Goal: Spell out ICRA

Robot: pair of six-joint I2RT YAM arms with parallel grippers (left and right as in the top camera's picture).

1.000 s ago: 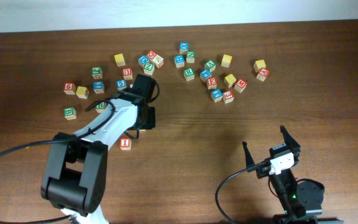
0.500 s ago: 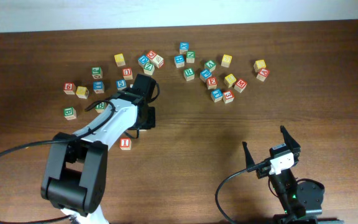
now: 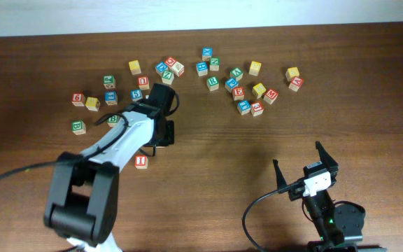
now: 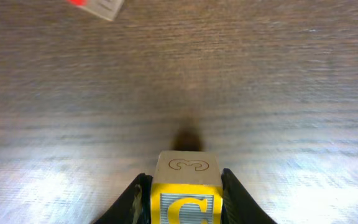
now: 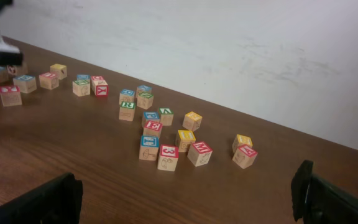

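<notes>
The left tool [image 4: 185, 186] pinches the yellow C block [image 4: 187, 200] over bare counter [image 3: 222, 157], near the red I block [image 3: 141, 162]. The right tool [image 3: 298, 159] stands spread near the front edge, with open wood between them.

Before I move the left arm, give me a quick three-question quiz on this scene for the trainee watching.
1. True or false: the right tool is shut.
2. Which letter faces the wrist camera on the yellow block held in the left tool? A) C B) R C) A
3. In the overhead view, which letter is on the lone red-lettered block lying nearest the left tool?
Key: 1 false, it is open. 2 A. 3 I.
</notes>
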